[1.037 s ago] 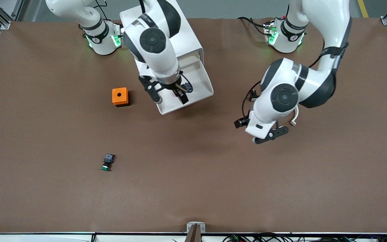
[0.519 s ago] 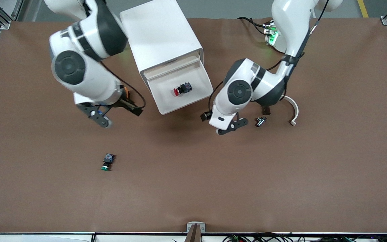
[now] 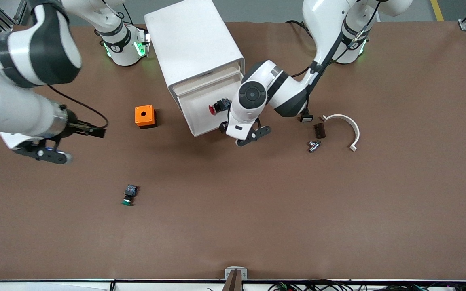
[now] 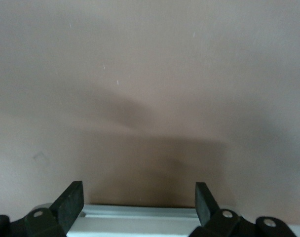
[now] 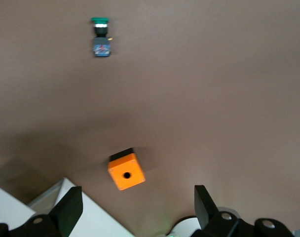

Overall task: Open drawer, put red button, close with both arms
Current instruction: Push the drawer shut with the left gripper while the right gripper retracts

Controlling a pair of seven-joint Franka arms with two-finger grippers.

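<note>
Front view, red button [image 3: 215, 107] in drawer [image 3: 204, 117] — open

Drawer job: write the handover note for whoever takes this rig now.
Left pincer: open, empty, at the drawer's front edge, over the table.
Right pincer: open, empty, up over the table toward the right arm's end; that arm is moving.
Red button: lying in the drawer, which is pulled out of the cabinet.
Done: drawer opened, red button put in.
Left: push the drawer shut with both arms. The left looks nearly placed for it; the right must come over to the front.
</note>
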